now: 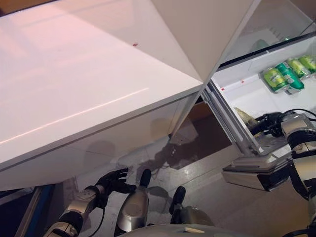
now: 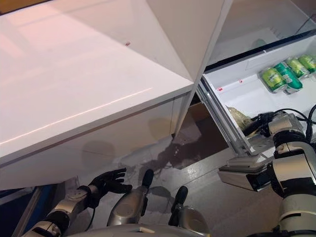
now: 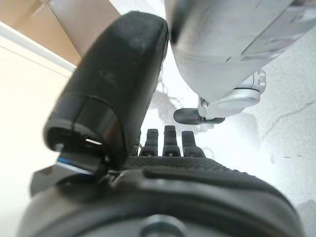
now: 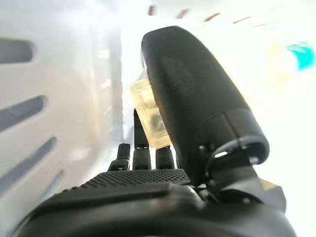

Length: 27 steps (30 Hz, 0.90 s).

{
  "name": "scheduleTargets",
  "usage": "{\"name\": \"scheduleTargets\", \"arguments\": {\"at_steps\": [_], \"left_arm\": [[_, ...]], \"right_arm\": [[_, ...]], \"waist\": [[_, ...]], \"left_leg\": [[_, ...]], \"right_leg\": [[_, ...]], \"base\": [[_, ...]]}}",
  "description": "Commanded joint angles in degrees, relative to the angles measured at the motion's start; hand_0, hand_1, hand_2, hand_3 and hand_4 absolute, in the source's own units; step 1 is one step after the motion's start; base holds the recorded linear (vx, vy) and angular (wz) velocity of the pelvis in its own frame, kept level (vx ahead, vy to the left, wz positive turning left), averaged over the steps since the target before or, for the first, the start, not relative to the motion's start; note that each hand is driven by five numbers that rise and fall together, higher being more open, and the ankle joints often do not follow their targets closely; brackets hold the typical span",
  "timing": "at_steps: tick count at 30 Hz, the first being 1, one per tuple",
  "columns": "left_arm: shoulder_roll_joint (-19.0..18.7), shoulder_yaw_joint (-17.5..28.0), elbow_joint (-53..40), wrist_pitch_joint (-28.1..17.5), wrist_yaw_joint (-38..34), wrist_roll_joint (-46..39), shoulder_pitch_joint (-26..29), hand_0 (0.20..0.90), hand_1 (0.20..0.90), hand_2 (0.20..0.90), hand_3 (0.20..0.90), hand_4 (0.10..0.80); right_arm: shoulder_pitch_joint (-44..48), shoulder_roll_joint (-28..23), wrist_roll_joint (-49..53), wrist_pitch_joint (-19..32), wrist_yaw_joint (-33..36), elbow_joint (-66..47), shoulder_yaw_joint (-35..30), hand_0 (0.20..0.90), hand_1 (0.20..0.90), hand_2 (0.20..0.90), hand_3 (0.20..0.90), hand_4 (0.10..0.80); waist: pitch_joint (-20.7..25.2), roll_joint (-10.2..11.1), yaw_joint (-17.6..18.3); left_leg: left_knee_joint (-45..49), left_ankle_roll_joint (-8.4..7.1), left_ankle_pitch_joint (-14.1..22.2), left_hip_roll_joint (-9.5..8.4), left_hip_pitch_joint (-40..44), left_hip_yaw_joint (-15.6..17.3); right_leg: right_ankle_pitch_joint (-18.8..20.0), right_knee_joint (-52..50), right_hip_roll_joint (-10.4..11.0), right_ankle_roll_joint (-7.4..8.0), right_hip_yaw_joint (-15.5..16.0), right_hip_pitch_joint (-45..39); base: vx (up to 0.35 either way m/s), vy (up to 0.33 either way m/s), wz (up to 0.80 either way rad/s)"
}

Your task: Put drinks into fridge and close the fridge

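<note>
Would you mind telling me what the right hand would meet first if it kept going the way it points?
Most likely the pale drink just past the fingers of the right hand, lying in the fridge drawer. Whether they already touch is unclear. The green cans lie further in.

kitchen-like spot; open white fridge (image 1: 237,74) stocked with cans (image 1: 289,74)

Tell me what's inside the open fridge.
Green cans lie in the fridge drawer. The right hand reaches in beside a pale yellowish pouch. The hand's fingers hide part of that pouch.
</note>
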State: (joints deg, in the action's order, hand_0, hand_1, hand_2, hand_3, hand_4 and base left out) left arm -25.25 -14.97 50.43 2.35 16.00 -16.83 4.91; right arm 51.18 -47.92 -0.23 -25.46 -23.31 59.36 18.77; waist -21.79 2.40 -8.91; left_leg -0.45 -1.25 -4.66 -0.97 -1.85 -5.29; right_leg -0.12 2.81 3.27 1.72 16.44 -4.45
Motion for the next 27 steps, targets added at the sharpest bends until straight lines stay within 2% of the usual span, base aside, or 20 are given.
{"name": "scheduleTargets", "arguments": {"at_steps": [1, 3, 8, 11, 14, 16, 20, 25, 27], "left_arm": [[-0.79, 0.63, 1.24, -0.45, -0.66, 1.16, -3.51, 0.9, 0.9, 0.9, 0.9, 0.8], [-0.45, 1.39, 2.38, -0.47, -1.21, 1.12, -4.21, 0.9, 0.9, 0.9, 0.9, 0.8], [0.44, 1.79, 4.52, -1.19, -1.4, 1.3, -4.53, 0.9, 0.9, 0.9, 0.9, 0.8], [1.89, 1.53, 6.46, -2.38, -1.07, 2.21, -4.63, 0.9, 0.9, 0.9, 0.9, 0.8], [2.66, 0.72, 6.96, -2.61, -1.07, 2.93, -4.44, 0.9, 0.9, 0.9, 0.9, 0.8], [3.49, -0.51, 7.46, -3.01, -1.49, 2.75, -4.15, 0.9, 0.9, 0.9, 0.9, 0.8], [4.2, -1.84, 7.75, -2.55, -1.72, 2.84, -3.47, 0.9, 0.9, 0.9, 0.9, 0.8], [4.25, -3.18, 8.15, -1.88, -1.65, 3.9, -3.29, 0.9, 0.9, 0.9, 0.9, 0.8], [4.23, -3.11, 8.63, -1.73, -1.4, 4.57, -3.52, 0.9, 0.9, 0.9, 0.9, 0.8]], "right_arm": [[7.89, -10.01, 7.6, 5.52, 3.72, -9.08, 4.3, 0.9, 0.9, 0.9, 0.9, 0.8], [8.91, -13.19, 16.65, 7.71, 8.12, -14.98, 2.84, 0.9, 0.9, 0.9, 0.9, 0.8], [7.03, -15.99, 29.03, 11.12, 16.69, -22.46, -2.35, 0.9, 0.9, 0.9, 0.9, 0.8], [1.07, -16.41, 38.9, 18.6, 28.37, -27.79, -13.17, 0.9, 0.9, 0.9, 0.9, 0.8], [-3.58, -15.7, 40.0, 22.0, 34.24, -28.41, -19.86, 0.9, 0.9, 0.9, 0.9, 0.8], [-10.42, -12.72, 45.87, 26.73, 41.09, -29.15, -27.28, 0.9, 0.9, 0.9, 0.9, 0.8], [-17.17, -7.64, 53.56, 30.89, 46.56, -26.28, -34.55, 0.9, 0.9, 0.9, 0.9, 0.8], [-20.8, -3.9, 56.82, 31.28, 49.07, -23.79, -36.36, 0.9, 0.9, 0.9, 0.9, 0.8], [-22.45, -2.44, 57.63, 30.62, 47.88, -23.18, -36.31, 0.9, 0.9, 0.9, 0.9, 0.8]], "waist": [[7.0, 1.69, 0.88], [8.71, 2.08, 2.53], [11.26, 2.24, 4.82], [13.84, 1.78, 7.14], [14.95, 1.26, 8.16], [15.72, 0.52, 9.42], [16.08, -0.16, 10.12], [15.89, -0.68, 10.09], [15.44, -0.93, 10.04]], "left_leg": [[4.51, 2.18, 8.6, -1.69, 0.63, 5.48], [4.12, 2.1, 9.08, -1.62, 1.72, 6.6], [3.74, 2.08, 9.81, -1.58, 3.07, 8.05], [3.34, 2.13, 10.76, -1.53, 4.67, 9.6], [2.91, 2.21, 11.24, -1.54, 5.46, 10.21], [2.64, 2.53, 11.89, -1.63, 6.58, 10.78], [3.34, 3.1, 13.01, -1.88, 7.49, 11.18], [4.54, 3.71, 13.76, -1.85, 7.6, 11.26], [5.69, 4.17, 14.15, -1.69, 7.3, 11.25]], "right_leg": [[-4.03, -8.1, -1.07, 0.59, -3.5, 4.72], [-4.11, -7.98, -1.18, 0.84, -4.38, 4.35], [-4.39, -8.0, -1.26, 1.21, -5.64, 3.89], [-4.78, -7.85, -1.46, 1.65, -7.23, 3.1], [-4.92, -7.61, -1.58, 1.97, -8.09, 2.71], [-5.09, -7.45, -1.56, 2.24, -9.15, 2.18], [-5.33, -7.63, -1.31, 2.42, -10.14, 1.48], [-6.09, -9.13, -0.8, 2.27, -10.38, 1.46], [-7.25, -11.76, -0.49, 1.96, -10.13, 2.05]], "base": [[-0.038, 0.042, -0.24], [-0.054, 0.054, -0.21], [-0.017, 0.04, -0.22], [0.042, 0.047, -0.22], [0.037, 0.035, -0.18], [0.081, 0.04, -0.28], [0.072, 0.001, -0.24], [0.06, -0.024, -0.2], [0.088, -0.048, -0.14]]}}
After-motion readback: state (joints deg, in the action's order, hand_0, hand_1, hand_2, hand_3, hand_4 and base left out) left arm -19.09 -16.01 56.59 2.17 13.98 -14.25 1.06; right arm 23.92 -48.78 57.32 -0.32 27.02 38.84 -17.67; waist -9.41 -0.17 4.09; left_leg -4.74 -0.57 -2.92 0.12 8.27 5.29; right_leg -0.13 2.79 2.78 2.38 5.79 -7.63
